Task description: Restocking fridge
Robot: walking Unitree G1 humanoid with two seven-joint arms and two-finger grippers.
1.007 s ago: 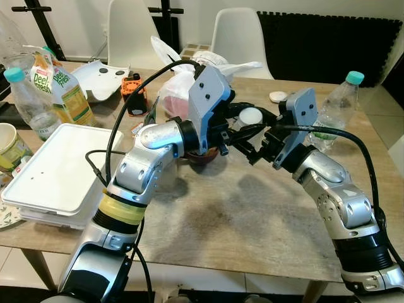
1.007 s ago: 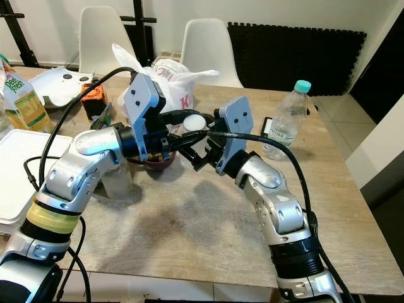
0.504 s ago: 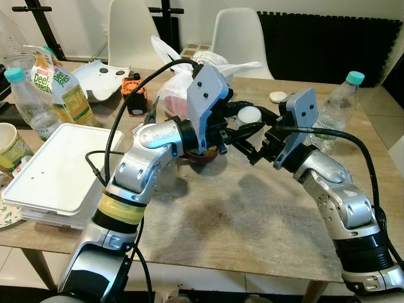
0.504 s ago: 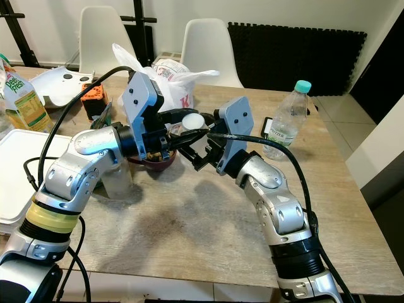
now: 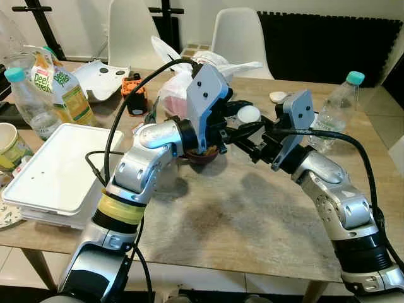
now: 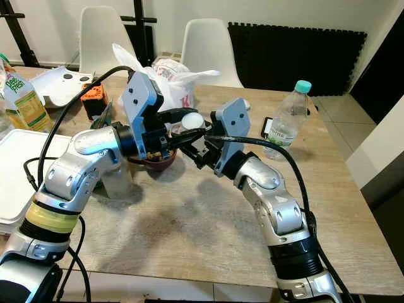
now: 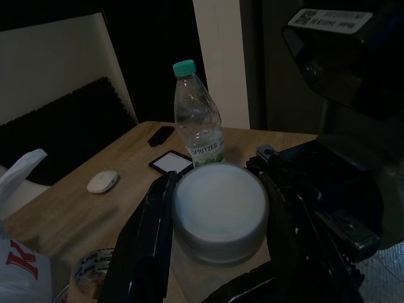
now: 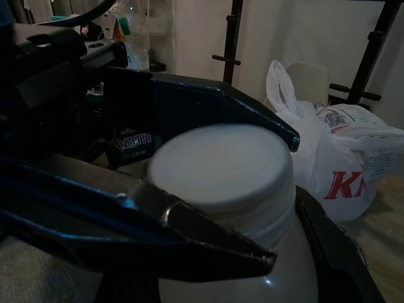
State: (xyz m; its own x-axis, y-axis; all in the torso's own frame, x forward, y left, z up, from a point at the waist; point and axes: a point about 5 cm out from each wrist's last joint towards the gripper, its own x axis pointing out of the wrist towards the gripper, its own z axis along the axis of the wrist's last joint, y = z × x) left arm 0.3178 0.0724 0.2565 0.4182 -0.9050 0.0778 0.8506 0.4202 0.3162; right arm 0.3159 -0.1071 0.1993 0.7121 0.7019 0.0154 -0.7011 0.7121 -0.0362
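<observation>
Wooden tabletop (image 5: 252,208) spreads beneath us, and over its middle our two hands meet around one white-capped container (image 5: 248,114). Our left hand (image 5: 237,123) has its black fingers (image 7: 148,221) pressed against either side of the white lid, pinching it; our right hand (image 5: 255,140) comes in from the opposite side, its fingers (image 8: 208,101) set around the same lid and shoulder of the jar, though we cannot tell whether they truly bear on it. Compared with a second ago, our right hand has crept a little closer to the left, and the cap has drifted with the pair toward the far side; the container stays lifted clear of the wood. We read this as a handover or a two-handed regrip, not yet a carry toward the fridge, so the restocking is still early. Just behind the left hand sits a dark bowl (image 5: 205,154), with a white plastic bag (image 5: 183,76) beyond it. Farther right stands a water bottle (image 5: 334,104) with a teal cap; at our left lie a white tray (image 5: 57,167) and a juice carton (image 5: 66,95).
</observation>
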